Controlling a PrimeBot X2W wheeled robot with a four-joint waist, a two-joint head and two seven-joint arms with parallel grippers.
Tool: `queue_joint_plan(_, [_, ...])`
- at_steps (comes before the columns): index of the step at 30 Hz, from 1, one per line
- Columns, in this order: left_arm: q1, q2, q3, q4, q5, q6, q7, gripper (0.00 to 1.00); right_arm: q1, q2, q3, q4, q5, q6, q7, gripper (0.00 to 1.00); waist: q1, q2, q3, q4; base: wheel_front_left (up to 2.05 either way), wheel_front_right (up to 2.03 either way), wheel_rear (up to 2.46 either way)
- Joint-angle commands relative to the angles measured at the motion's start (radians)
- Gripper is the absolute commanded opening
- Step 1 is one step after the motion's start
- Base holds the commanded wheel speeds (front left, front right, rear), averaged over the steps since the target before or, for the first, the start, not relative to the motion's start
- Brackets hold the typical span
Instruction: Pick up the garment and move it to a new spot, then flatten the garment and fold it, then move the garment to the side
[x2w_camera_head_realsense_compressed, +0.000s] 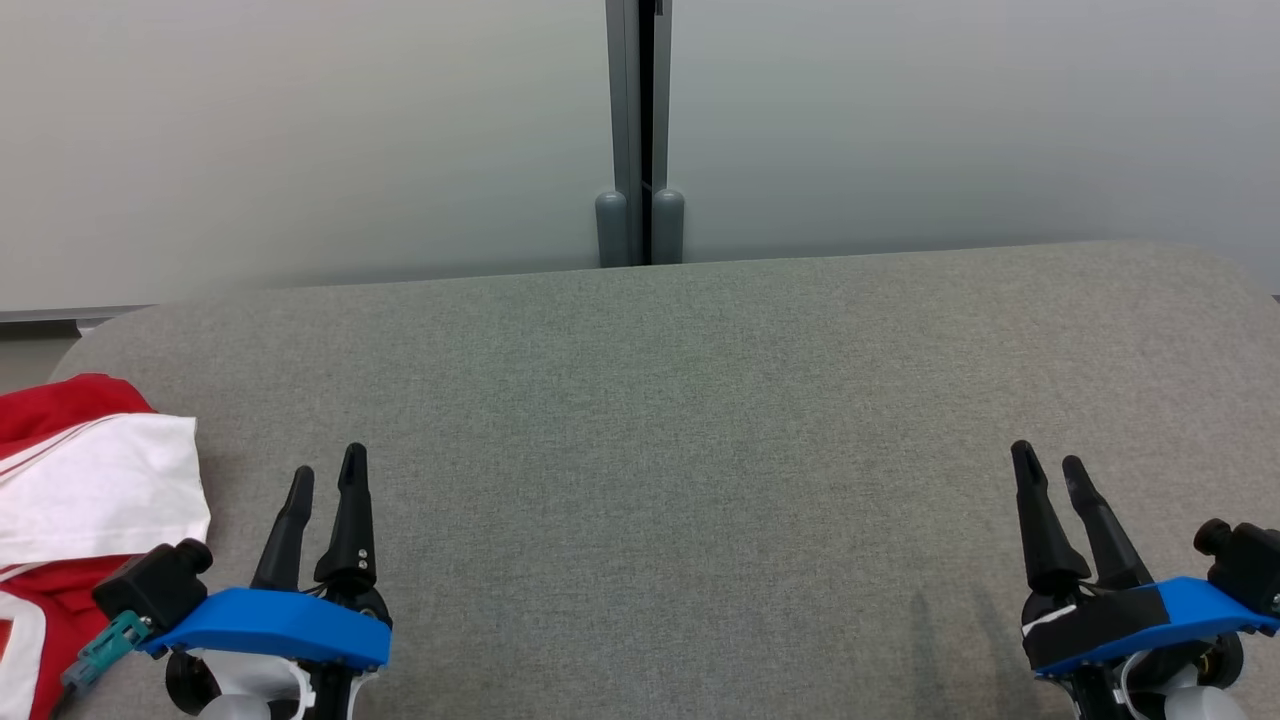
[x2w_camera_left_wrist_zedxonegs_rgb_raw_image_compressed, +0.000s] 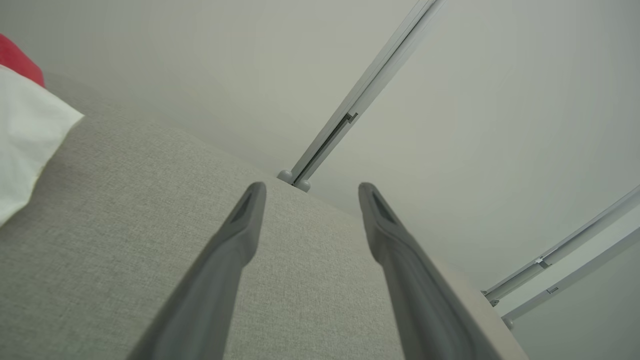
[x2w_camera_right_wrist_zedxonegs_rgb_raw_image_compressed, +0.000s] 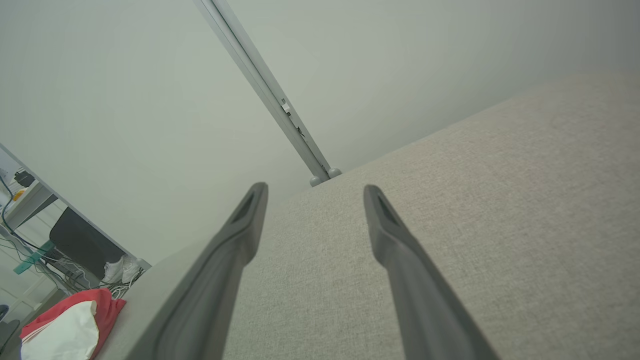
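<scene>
Garment (x2w_camera_head_realsense_compressed: 90, 490) lay on the table (x2w_camera_head_realsense_compressed: 680, 400) at its left end, running out past the head view's left edge. Left gripper (x2w_camera_head_realsense_compressed: 327, 462) hung over the near-left part of the table, just right of the garment, fingers apart from it. Right gripper (x2w_camera_head_realsense_compressed: 1046, 455) hung over the near-right part, well apart from the garment. Wall panels (x2w_camera_head_realsense_compressed: 300, 130) stood behind the table's far edge, and the post (x2w_camera_head_realsense_compressed: 640, 120) joining them was behind the table's middle. In the right wrist view, shoes (x2w_camera_right_wrist_zedxonegs_rgb_raw_image_compressed: 120, 270) lay on the floor beyond the table's left end, past the garment.
</scene>
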Motion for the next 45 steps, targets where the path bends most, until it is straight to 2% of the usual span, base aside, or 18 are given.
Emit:
queue_joint_plan(1, [-0.021, 0.011, -0.007, -0.003, 0.039, 0.001, -0.013, 1.0, -0.007, -0.008, 0.002, -0.015, -0.044, 0.002, -0.01, 1.0, 0.0, 0.0, 0.0, 0.0, 0.0, 0.0, 0.0])
queue_joint_plan(18, [-0.022, 0.025, -0.043, 0.044, 0.197, 0.001, -0.055, 1.0, 0.011, 0.005, -0.003, -0.008, -0.209, 0.002, -0.01, 1.0, 0.0, 0.0, -0.001, 0.004, 0.0, 0.0, 0.0])
queue_joint_plan(45, [-0.031, 0.031, -0.072, 0.132, 0.397, 0.001, -0.114, 1.0, 0.011, 0.019, 0.012, 0.022, -0.408, 0.002, -0.03, 1.0, 0.0, 0.0, 0.006, 0.004, 0.0, 0.0, 0.0])
